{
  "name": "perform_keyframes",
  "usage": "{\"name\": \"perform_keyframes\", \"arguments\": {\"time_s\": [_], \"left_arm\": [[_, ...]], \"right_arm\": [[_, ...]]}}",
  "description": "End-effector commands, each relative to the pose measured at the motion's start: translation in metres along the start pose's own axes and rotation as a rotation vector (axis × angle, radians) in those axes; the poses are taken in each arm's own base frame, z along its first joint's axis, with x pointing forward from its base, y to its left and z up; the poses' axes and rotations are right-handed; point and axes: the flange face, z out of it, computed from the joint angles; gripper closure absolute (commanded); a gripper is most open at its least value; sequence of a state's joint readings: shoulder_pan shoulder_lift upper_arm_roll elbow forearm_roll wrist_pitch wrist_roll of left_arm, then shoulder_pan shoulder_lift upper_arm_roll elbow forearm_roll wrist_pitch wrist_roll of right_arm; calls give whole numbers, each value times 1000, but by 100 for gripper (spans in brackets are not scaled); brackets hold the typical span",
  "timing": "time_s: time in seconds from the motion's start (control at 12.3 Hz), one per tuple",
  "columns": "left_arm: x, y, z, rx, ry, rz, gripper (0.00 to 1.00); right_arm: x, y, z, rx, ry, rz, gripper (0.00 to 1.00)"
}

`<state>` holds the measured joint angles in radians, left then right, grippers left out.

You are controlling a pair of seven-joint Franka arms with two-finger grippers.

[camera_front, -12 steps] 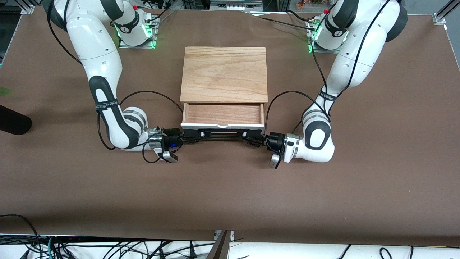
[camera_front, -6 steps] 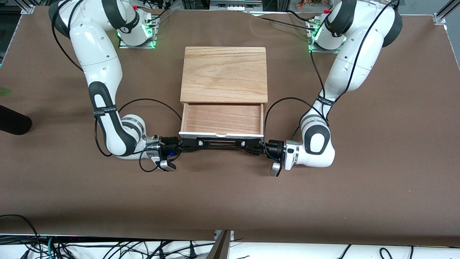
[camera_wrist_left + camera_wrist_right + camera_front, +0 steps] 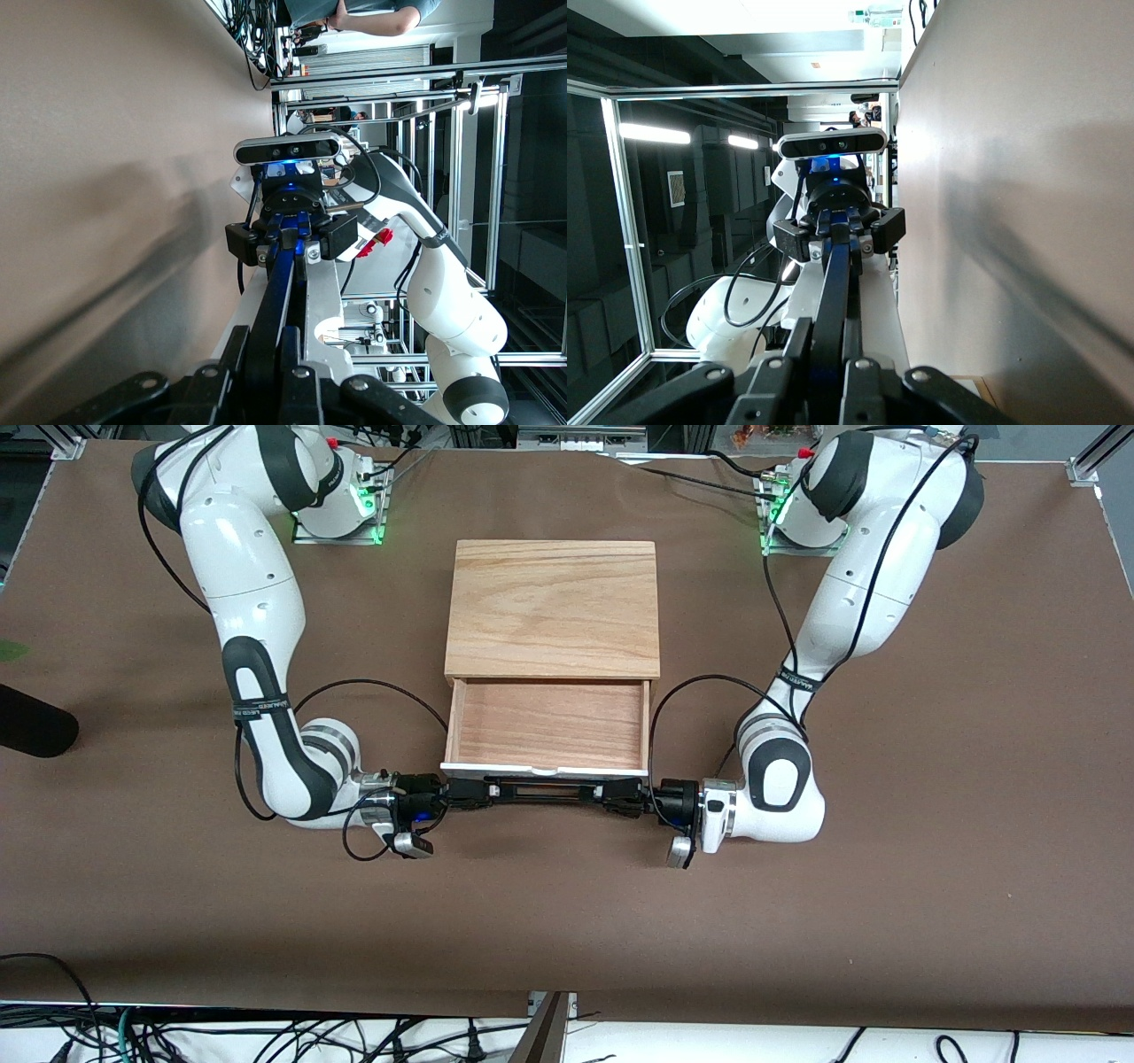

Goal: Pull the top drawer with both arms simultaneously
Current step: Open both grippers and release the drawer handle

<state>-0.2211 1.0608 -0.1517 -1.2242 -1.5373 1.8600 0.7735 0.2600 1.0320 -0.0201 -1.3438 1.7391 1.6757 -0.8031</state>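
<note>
We show the top drawer (image 3: 547,726) drawn well out of the wooden box (image 3: 553,607), its bare wood floor exposed and its white front panel (image 3: 546,769) on the side nearer the front camera. The box sits mid-counter (image 3: 567,921), between the two arm bases. The black bar handle (image 3: 542,791) runs along the panel. The left hand (image 3: 620,792) is clamped tight on the end of the handle toward the left arm's end of the counter; the right hand (image 3: 468,792) is clamped tight on the other end. We judge that gripping both ends shares the load and keeps the drawer square in its slides, so it does not skew or jam. Each wrist view looks along the bar to the other hand (image 3: 292,237) (image 3: 837,232), so the two grips are in line. We judge the pull largely done.
</note>
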Motion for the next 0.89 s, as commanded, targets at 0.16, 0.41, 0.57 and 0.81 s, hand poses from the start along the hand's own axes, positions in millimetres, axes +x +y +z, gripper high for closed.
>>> {"name": "perform_keyframes", "arguments": {"time_s": [0.16, 0.41, 0.57, 0.81], "left_arm": [[-9, -2, 13, -23, -15, 7, 1], [-5, 1, 5, -27, -8, -4, 0], [-5, 3, 5, -27, -9, -1, 0], [4, 29, -2, 3, -26, 44, 0]], "right_arm": [[33, 0, -53, -43, 124, -2, 0], [36, -6, -61, -96, 117, -20, 0], [42, -23, -87, -222, 79, 12, 0], [48, -72, -135, -486, 9, 31, 0]]}}
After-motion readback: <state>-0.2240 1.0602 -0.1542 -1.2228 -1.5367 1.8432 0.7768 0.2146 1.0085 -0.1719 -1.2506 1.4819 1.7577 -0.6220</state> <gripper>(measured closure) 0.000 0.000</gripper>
